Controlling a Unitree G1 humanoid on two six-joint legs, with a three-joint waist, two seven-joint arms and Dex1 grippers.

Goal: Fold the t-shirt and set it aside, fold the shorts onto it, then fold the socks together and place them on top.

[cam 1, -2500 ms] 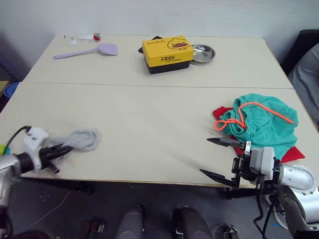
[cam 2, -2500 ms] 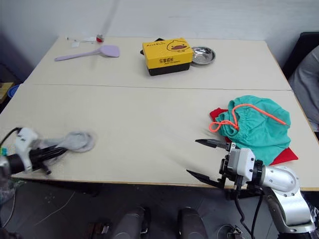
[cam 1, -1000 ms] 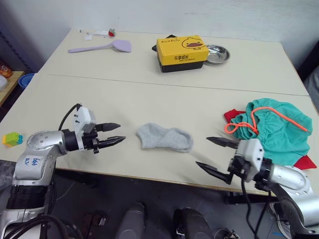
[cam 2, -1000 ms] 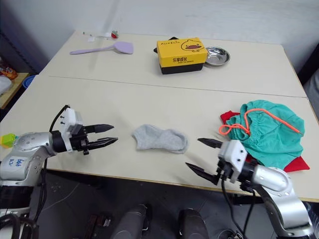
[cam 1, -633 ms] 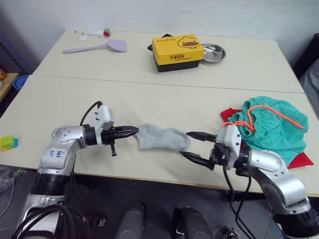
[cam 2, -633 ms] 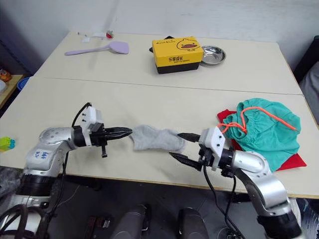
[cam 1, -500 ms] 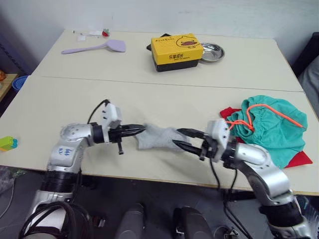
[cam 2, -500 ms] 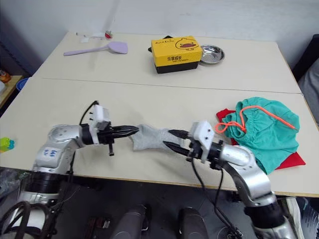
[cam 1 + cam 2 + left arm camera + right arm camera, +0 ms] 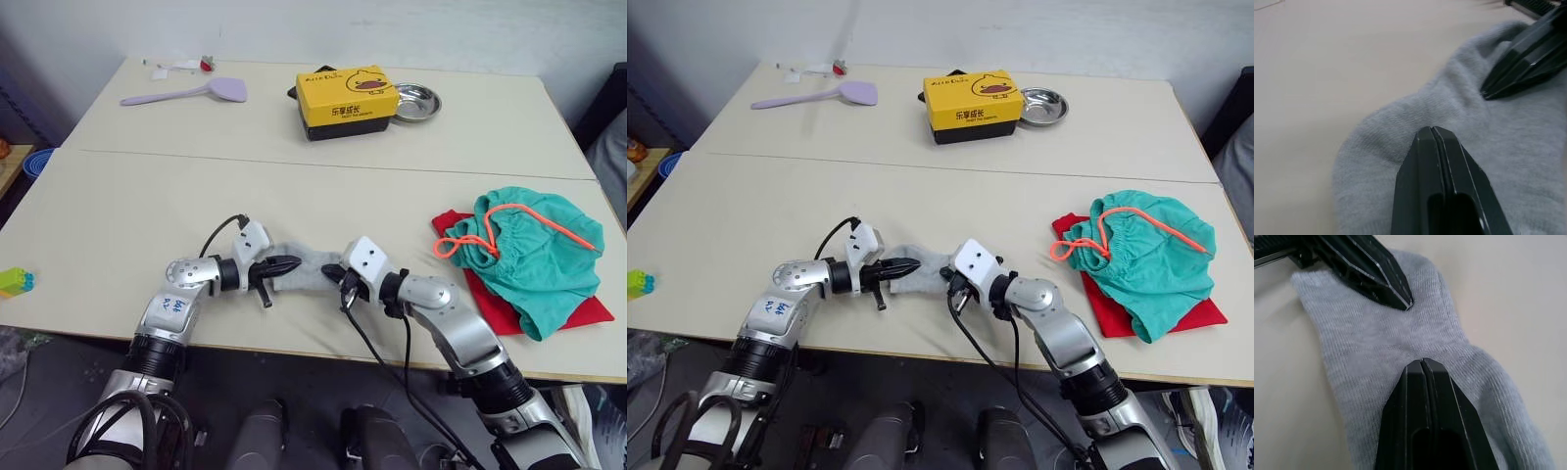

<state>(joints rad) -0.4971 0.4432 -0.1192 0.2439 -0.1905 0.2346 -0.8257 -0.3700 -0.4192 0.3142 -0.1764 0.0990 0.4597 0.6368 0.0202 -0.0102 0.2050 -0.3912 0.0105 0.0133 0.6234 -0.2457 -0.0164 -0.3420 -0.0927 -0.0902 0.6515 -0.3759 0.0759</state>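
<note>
The grey socks (image 9: 310,262) lie flat near the table's front edge. My left gripper (image 9: 293,262) is shut, its tip resting on the socks' left part. My right gripper (image 9: 331,271) is shut too, its tip on the socks' right part, a short gap from the left one. In the left wrist view the closed left gripper (image 9: 1433,129) presses on the knit socks (image 9: 1528,161), with no fabric seen between the fingers. The right wrist view shows the same for the right gripper (image 9: 1422,361). The teal shorts (image 9: 534,250) lie on the red t-shirt (image 9: 588,315) at the right.
A yellow box (image 9: 349,98), a metal bowl (image 9: 417,101) and a purple spatula (image 9: 186,94) sit at the back of the table (image 9: 147,206). A small toy block (image 9: 14,281) is on the table near the left edge. A person (image 9: 612,157) sits at the far right.
Both grippers have moved inward onto the socks, ending close together. The right gripper has gone from open to shut. The socks still lie flat under them.
</note>
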